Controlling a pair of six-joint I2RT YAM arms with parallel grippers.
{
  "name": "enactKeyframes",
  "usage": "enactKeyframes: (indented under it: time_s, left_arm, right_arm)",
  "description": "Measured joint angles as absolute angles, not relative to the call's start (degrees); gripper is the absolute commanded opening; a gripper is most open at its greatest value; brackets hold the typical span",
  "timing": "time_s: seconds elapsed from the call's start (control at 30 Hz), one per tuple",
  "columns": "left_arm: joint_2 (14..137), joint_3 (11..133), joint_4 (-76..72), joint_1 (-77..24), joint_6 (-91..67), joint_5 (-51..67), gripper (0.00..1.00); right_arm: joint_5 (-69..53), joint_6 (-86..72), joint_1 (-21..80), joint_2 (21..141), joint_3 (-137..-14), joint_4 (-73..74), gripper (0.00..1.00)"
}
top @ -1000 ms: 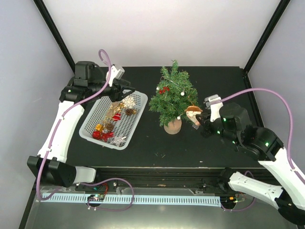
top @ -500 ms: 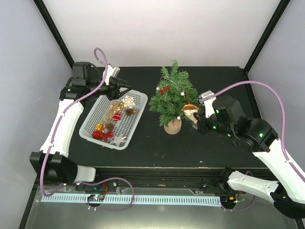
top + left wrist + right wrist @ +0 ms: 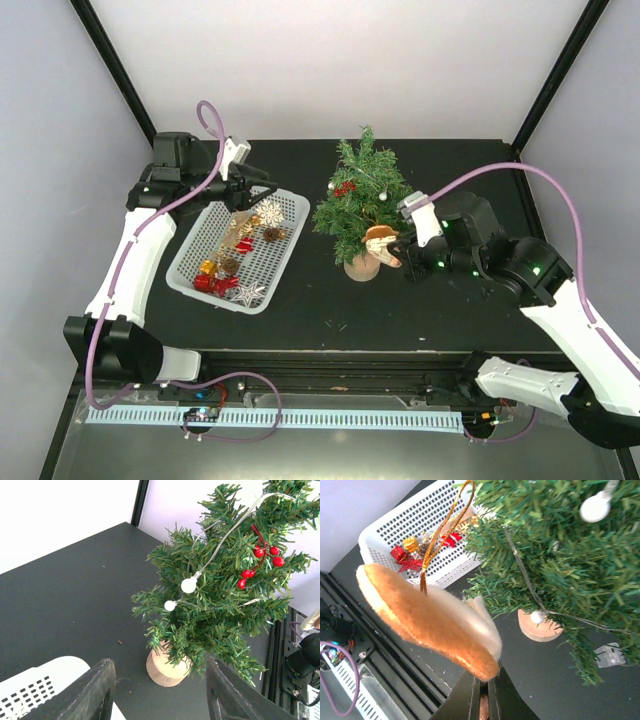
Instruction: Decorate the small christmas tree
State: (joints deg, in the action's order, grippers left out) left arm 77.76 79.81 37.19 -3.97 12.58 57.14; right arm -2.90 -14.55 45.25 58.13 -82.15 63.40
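Right hand [image 3: 398,250] is clamped on a tan felt ornament [image 3: 379,241] beside the small christmas tree [image 3: 362,198]. Left hand [image 3: 258,186] is half open, empty, over the basket's [image 3: 187,273] far edge.

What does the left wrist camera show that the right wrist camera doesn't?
Only the left wrist view: a cluster of red berries on the branches. Only the right wrist view: a tan felt ornament with a gold ribbon loop, pinched by the right pincer, and small red trinkets. Both: the small green christmas tree, its round wooden base and the white plastic basket.
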Motion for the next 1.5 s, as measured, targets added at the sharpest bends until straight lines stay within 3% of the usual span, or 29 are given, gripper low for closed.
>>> enactKeyframes:
  time_s: [0.57,1.5]
  left_arm:
    - [77.78,77.71,36.05,-2.26,12.43,60.07,0.51]
    - [78.15,76.23,33.36,-0.05,10.17,63.96,0.51]
  right_arm:
    - [-11.57,-13.58,37.34,62.28,-82.15,61.65,0.01]
    - [-15.7,-13.39,33.89,61.69,-76.99,59.51,0.01]
